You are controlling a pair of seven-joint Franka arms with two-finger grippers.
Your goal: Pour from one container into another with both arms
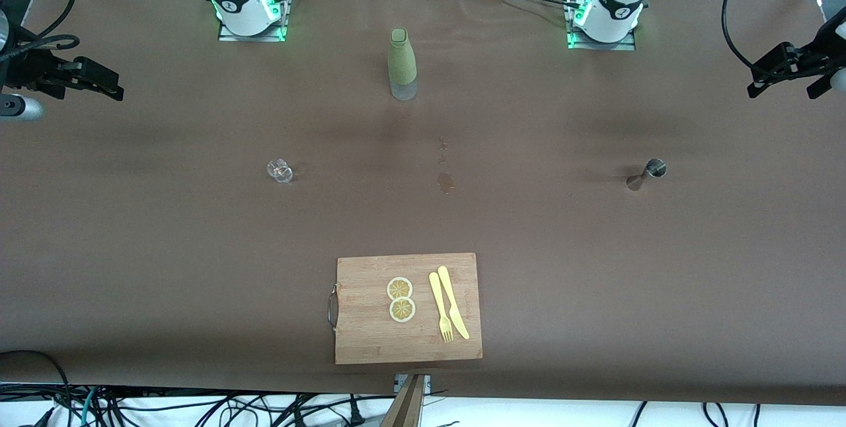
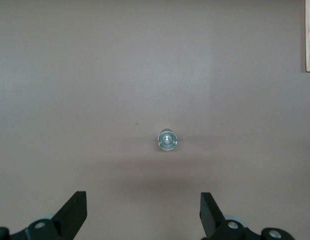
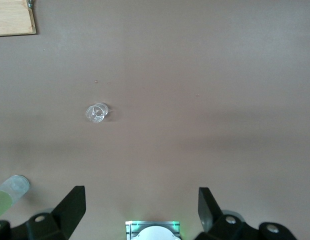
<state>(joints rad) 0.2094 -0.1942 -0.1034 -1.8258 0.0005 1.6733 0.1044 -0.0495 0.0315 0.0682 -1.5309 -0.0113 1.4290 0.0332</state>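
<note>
The small steel jigger (image 1: 646, 174) stands upright on the brown table toward the left arm's end. From straight above it shows as a shiny ring (image 2: 167, 140). My left gripper (image 2: 143, 200) hangs high over it, open and empty. The tiny clear glass cup (image 1: 279, 170) stands toward the right arm's end, level with the jigger. My right gripper (image 3: 141, 195) hangs high over the table between its own base (image 3: 152, 231) and the cup (image 3: 96, 113), also open and empty.
A tall olive-green sleeved bottle (image 1: 402, 65) stands mid-table near the bases. A wooden cutting board (image 1: 370, 341) near the front edge carries two lemon slices (image 1: 400, 299), a yellow fork and a knife. A small wet stain (image 1: 445, 182) marks the cloth between cup and jigger.
</note>
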